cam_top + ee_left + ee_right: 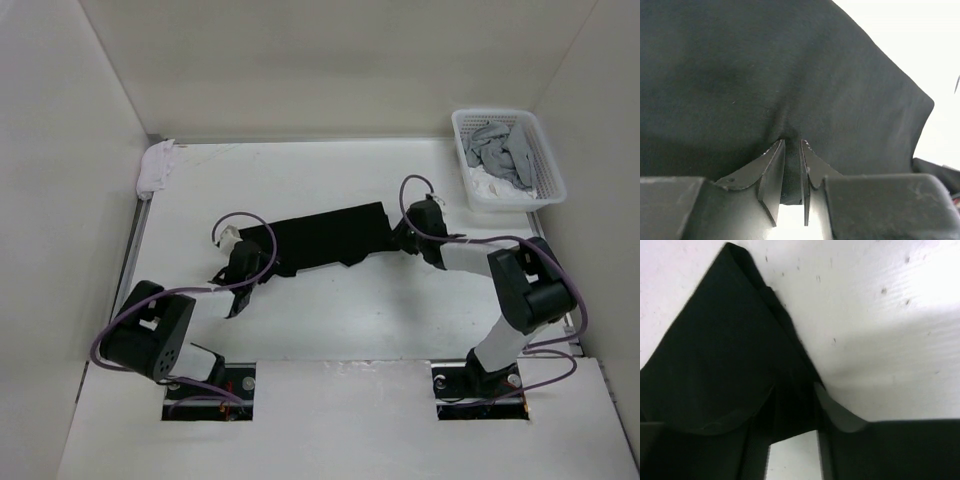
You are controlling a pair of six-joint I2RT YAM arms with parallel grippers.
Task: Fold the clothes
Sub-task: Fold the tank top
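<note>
Left arm and right arm reach forward, wrists low; left fingers barely parted, right fingers wider.

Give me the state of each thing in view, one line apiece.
black garment, lying on the table as a long strip, one end at each gripper
left gripper, jaws nearly together, fabric between; grip unclear
right gripper, open, garment corner between the jaws
basket, upright, holding grey and white garments
small white cloth, crumpled in the far left corner

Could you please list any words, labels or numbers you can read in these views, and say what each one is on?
None: no readable text, label or number shows on the garment, the basket or the table in any view.
</note>
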